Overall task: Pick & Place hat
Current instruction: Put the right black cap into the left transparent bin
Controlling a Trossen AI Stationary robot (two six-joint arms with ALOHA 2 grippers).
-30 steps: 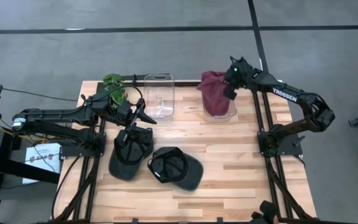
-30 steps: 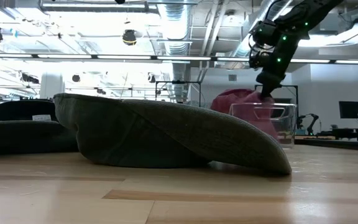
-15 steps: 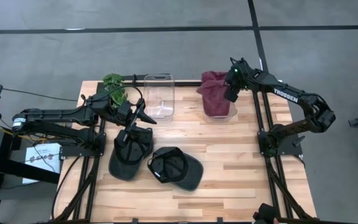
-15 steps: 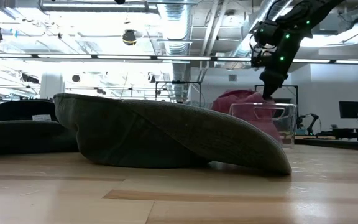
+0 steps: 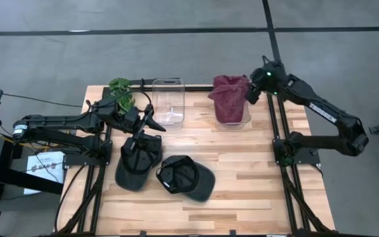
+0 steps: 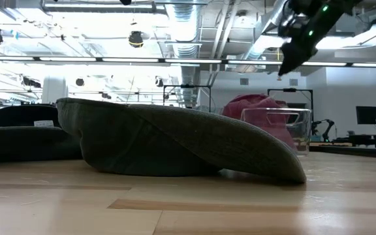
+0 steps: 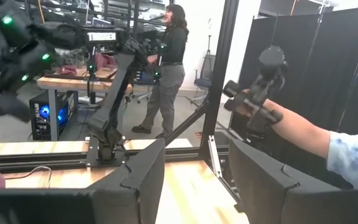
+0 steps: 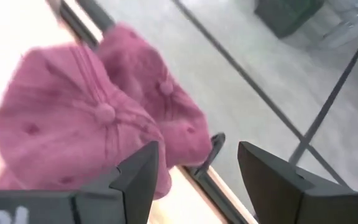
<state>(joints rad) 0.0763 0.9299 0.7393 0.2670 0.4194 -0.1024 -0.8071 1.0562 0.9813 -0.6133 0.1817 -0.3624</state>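
Observation:
A pink hat (image 5: 227, 97) lies heaped in a clear bin (image 5: 237, 121) at the far right of the table; the right wrist view shows two pink crowns (image 8: 98, 118) side by side. My right gripper (image 5: 248, 96) hangs open just right of and above the hat (image 6: 261, 104), tilted down, touching nothing (image 8: 197, 180). My left gripper (image 5: 156, 124) is open and level over the table's left part (image 7: 194, 180), above a black hat (image 5: 137, 164). A dark green hat (image 5: 186, 178) lies upside down near the front (image 6: 175, 143).
A second clear bin (image 5: 168, 102) stands at the far middle, a green leafy thing (image 5: 120, 89) at the far left. The black hat (image 6: 18, 130) lies left of the green one. People stand in the room beyond the table (image 7: 166, 68). Bare wood lies at the front right (image 5: 268, 184).
My right gripper has opened and let go of the pink hat, then gone up and back toward the table's right edge. The hat stays heaped in its bin.

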